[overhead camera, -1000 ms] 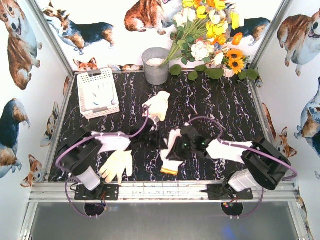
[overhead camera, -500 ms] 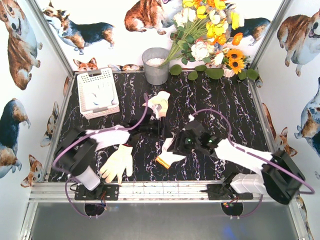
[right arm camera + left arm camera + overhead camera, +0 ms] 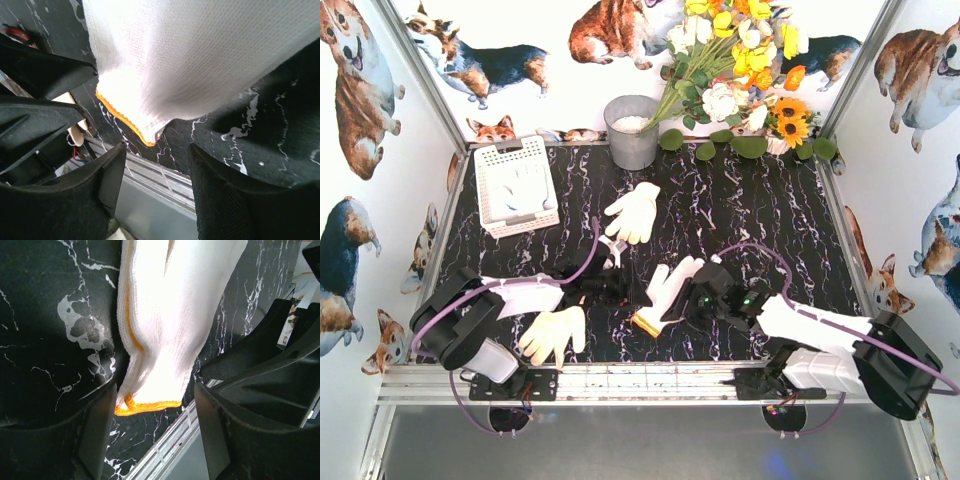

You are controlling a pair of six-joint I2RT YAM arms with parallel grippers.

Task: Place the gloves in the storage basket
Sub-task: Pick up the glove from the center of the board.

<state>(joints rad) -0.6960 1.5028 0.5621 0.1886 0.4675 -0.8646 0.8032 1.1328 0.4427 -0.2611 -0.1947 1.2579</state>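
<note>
A black marble-patterned desk fills the enclosure, whose walls are printed with corgis. The left arm and the right arm both reach in low from the near edge toward the middle of the desk. A bunch of yellow, white and orange flowers leans in at the far right corner.

The white lattice storage basket sits at the far left corner of the desk, well apart from both arms. It seems to hold something white, but against the white plastic it is hard to tell what. A grey metal bucket stands at the far edge, between the basket and the flowers.

Three gloves lie loose on the desk. A white glove lies flat at mid-desk. A pale yellow glove rests near the front edge, just beside the left arm. An orange-cuffed white glove lies slanted between the two arms, its cuff toward the near edge.

The left fingers stand wide apart, one on each side of that glove's cuff, without clamping it. The right fingers are spread wide too, on either side of a corner of the same cuff and gripping nothing.
</note>
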